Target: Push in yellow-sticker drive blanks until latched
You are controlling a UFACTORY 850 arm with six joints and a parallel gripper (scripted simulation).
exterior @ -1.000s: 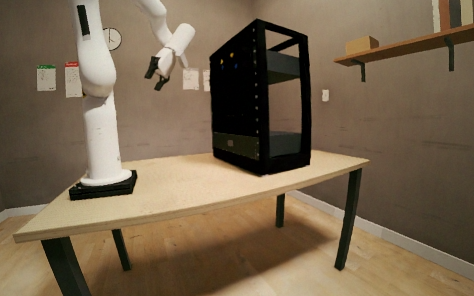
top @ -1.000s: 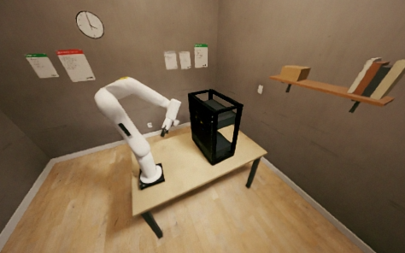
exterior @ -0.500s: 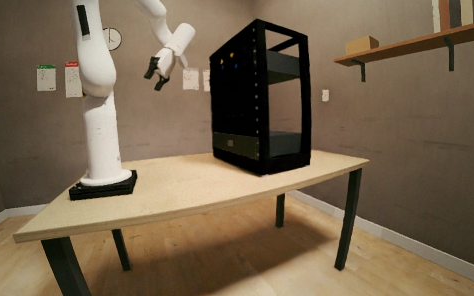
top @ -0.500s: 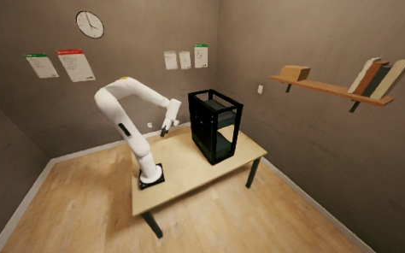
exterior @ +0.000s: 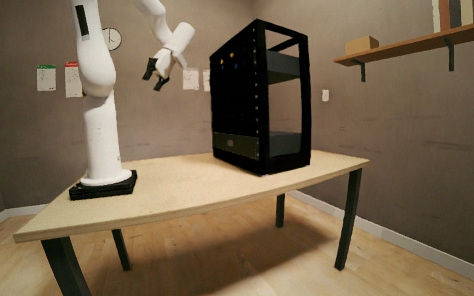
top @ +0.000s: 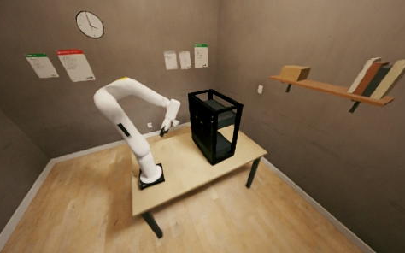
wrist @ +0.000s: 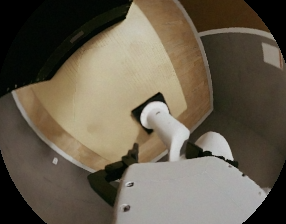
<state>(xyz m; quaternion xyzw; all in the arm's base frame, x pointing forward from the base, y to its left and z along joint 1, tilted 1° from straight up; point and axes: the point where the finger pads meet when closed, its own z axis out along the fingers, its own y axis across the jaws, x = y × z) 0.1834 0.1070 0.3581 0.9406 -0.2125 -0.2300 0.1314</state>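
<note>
A black open-frame rack (top: 201, 124) (exterior: 234, 100) stands upright on the right half of the wooden table (top: 187, 171) (exterior: 184, 187) (wrist: 103, 76). Its dark front face carries the drive blanks. Near its top I see two small yellow stickers (exterior: 221, 61) (exterior: 232, 54) and a blue one (exterior: 235, 65); how far each blank sticks out is too small to tell. A grey panel (exterior: 234, 145) sits at the bottom of the front. My gripper (top: 163, 131) (exterior: 154, 80) is open and empty, in the air left of the rack's upper front, well apart from it.
The arm's base (top: 151, 179) (exterior: 103, 187) (wrist: 154, 112) is bolted on the table's left side. A wall shelf (top: 332, 90) (exterior: 414, 42) with a box and books hangs to the right, beyond the table. Grey shelves (exterior: 284, 62) sit inside the rack.
</note>
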